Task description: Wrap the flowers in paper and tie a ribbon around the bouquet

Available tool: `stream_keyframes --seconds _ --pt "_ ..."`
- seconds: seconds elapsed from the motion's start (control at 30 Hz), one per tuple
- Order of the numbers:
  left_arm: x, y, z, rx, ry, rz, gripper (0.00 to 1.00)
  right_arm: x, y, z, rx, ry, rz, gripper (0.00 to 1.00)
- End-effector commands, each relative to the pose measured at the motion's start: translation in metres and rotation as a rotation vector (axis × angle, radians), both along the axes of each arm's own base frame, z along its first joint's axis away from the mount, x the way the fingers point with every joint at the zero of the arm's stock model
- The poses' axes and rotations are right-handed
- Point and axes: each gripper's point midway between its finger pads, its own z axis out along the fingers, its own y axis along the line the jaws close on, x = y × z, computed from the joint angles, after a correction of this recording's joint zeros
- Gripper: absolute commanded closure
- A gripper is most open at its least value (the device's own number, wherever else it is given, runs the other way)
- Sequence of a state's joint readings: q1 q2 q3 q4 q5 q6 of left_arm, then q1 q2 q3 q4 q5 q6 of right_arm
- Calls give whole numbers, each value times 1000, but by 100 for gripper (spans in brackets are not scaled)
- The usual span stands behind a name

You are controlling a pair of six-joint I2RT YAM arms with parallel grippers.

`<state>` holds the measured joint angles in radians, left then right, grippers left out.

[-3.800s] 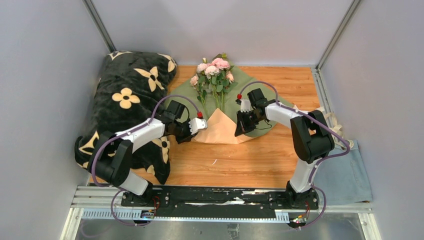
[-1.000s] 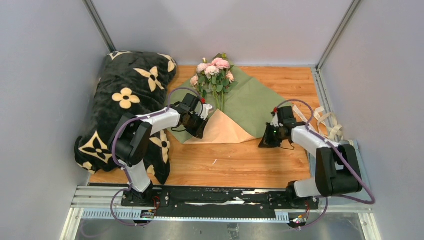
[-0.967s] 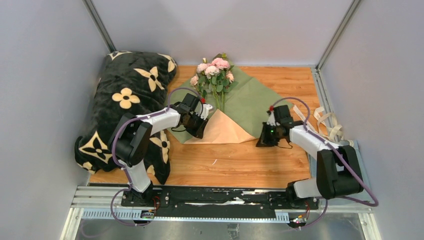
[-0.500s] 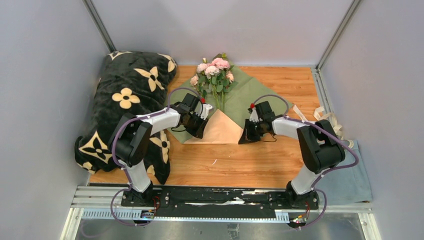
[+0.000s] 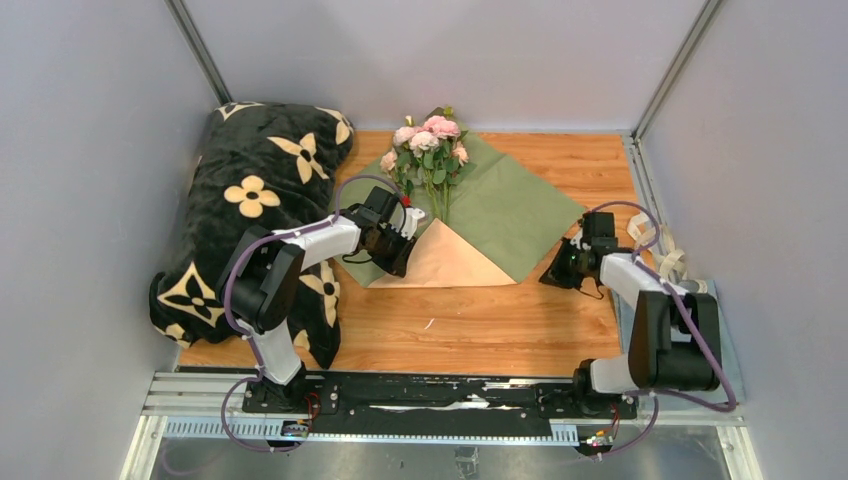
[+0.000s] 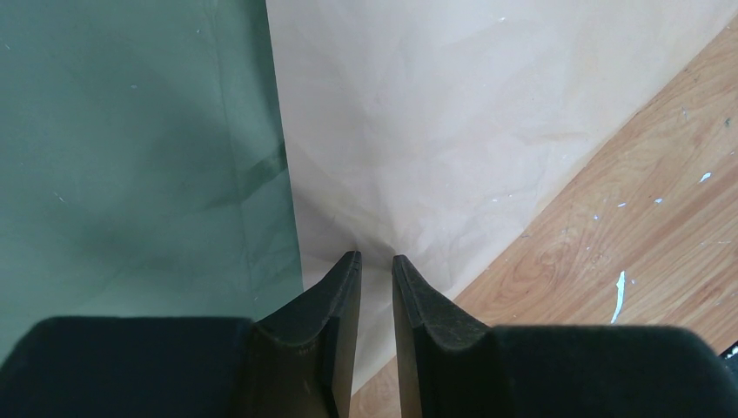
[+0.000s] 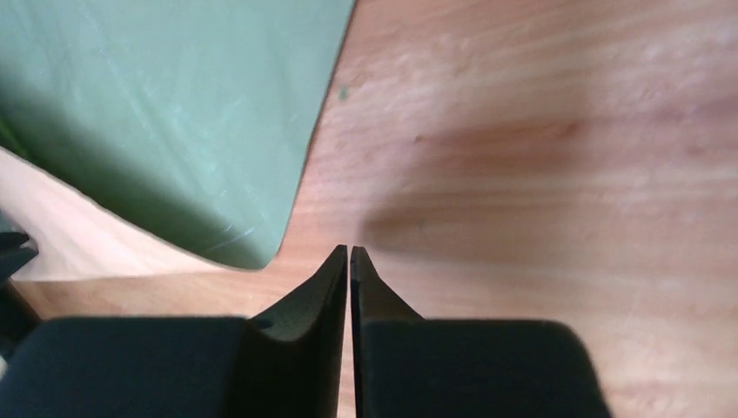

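1. Top external view: the paper [image 5: 505, 205] lay flat at the far middle of the wooden table [image 5: 480, 325], olive green face up and set as a diamond. Its near corner was folded back toward the far wall, showing a peach-tan triangle with its apex pointing away from the arms.
2. The flowers [image 5: 430, 140] lay on the green face. Their long axis ran near to far, with the pink blooms toward the back wall and the stems toward the arms. The stem ends reached the apex of the peach-tan fold.
3. The left gripper [image 5: 398, 255] was at the left end of that fold. In the left wrist view its jaws stood narrowly apart with the peach-tan face seen through the gap. I could not tell whether the sheet was pinched.
4. The right gripper [image 7: 349, 252] had its jaws pressed together with nothing between them. It sat over bare wood just beside the paper's near-right corner, not touching it.
5. The ribbon [image 5: 668, 262] lay in loose cream loops at the right table edge, partly hidden by the right arm and well apart from the flowers.
6. A black plush blanket with cream flower print [image 5: 250, 200] was heaped along the left side.
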<state>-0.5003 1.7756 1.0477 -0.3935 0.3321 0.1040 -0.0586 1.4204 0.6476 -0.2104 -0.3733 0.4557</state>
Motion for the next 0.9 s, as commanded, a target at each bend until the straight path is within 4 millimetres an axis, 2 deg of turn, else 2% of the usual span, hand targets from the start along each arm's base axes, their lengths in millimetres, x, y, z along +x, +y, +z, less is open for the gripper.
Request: stream_keyframes --seconds 0.0,0.03,0.1,0.17,0.27,0.37,0.47,0.6,0.87 --pt "-19 15 -28 72 83 1 74 -23 6 19 -162 24 49 80" --pt "-18 15 -28 71 83 2 74 -26 20 26 -138 16 55 68" --pt "-18 14 -27 67 79 2 74 -34 51 33 -34 11 23 38" --pt "-18 14 -26 65 80 2 74 -40 74 33 67 11 -70 26" --pt "-20 13 -26 57 85 1 74 -38 81 29 116 -11 -265 22" --pt "-20 12 -25 52 88 1 74 -30 84 27 147 14 -381 20" --pt "-19 10 -24 45 85 1 74 -23 88 22 131 52 -398 19" --pt "-19 9 -22 39 83 0 74 -24 92 6 111 134 -409 21" --pt "-19 7 -18 24 82 -3 73 -36 86 -28 23 255 -421 52"
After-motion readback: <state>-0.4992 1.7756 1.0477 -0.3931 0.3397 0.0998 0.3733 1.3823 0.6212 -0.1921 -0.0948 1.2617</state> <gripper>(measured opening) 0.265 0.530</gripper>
